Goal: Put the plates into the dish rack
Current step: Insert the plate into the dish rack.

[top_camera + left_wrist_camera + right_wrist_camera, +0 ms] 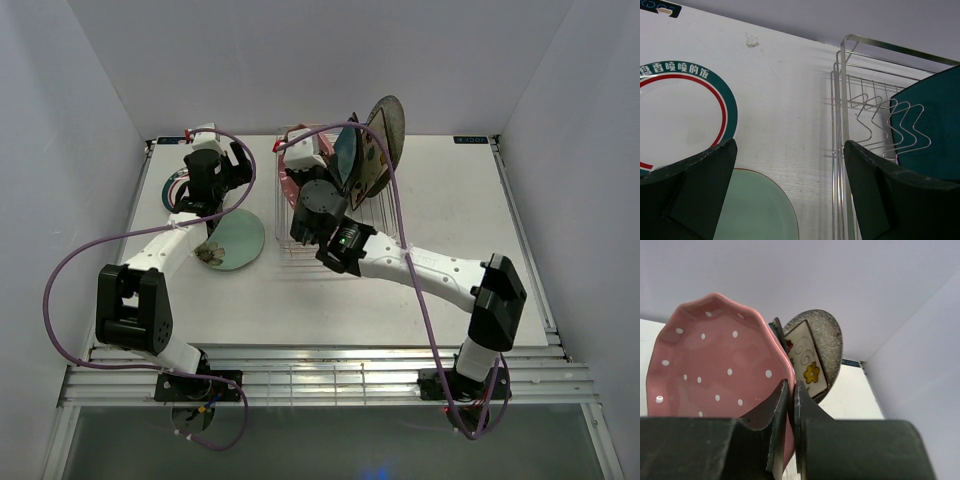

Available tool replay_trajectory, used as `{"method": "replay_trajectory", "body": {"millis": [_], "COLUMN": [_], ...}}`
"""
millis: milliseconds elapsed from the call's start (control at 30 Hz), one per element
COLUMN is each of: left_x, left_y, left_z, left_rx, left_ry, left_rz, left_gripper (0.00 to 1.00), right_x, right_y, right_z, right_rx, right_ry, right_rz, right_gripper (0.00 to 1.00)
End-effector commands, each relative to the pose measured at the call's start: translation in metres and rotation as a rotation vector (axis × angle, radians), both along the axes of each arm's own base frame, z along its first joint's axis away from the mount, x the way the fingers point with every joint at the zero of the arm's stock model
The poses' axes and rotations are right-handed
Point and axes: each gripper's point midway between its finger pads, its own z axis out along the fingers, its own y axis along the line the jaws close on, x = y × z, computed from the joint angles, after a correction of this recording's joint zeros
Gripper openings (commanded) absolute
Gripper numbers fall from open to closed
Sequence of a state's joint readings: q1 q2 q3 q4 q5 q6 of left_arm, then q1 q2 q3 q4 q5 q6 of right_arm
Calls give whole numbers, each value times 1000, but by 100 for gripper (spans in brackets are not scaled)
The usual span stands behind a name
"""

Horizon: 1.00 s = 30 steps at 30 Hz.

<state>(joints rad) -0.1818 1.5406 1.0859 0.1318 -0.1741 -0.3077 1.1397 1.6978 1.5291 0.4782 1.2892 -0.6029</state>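
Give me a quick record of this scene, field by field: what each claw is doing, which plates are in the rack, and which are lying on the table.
Left claw: open, empty, above the flat plates
Right claw: shut on the rim of the pink dotted scalloped plate, held upright
Silver wire dish rack: holds the teal square plate, cream floral square plate and speckled grey round plate, all on edge
On white table: white teal-rimmed round plate and mint round plate, lying flat beside the rack
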Motion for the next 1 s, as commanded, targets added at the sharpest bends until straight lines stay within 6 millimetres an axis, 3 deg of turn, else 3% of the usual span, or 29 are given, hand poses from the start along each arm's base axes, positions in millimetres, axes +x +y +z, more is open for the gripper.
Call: {"method": "replay_trajectory", "body": {"millis": [0,267,633,967], "left_x": [-4,-5,-4,-4], "left_y": [0,-1,-4,-6], "left_z": [20,19,18,17], "left_rx": [-14,-14,-16,-16], "left_ry": [-45,-44,-42,-40], "left_rz": [-10,-13,-27,-36], "left_gripper": [98,98,98,98], "right_x": [0,22,68,105], "right_y": [-27,-45,-41,-36], "right_z": [62,64,53,31], "right_rx": [197,160,65,-27], "right_ry": [-123,-155,-150,-138], "right_rz": [-96,-221,-305,-321], "right_gripper": [8,8,8,8]}}
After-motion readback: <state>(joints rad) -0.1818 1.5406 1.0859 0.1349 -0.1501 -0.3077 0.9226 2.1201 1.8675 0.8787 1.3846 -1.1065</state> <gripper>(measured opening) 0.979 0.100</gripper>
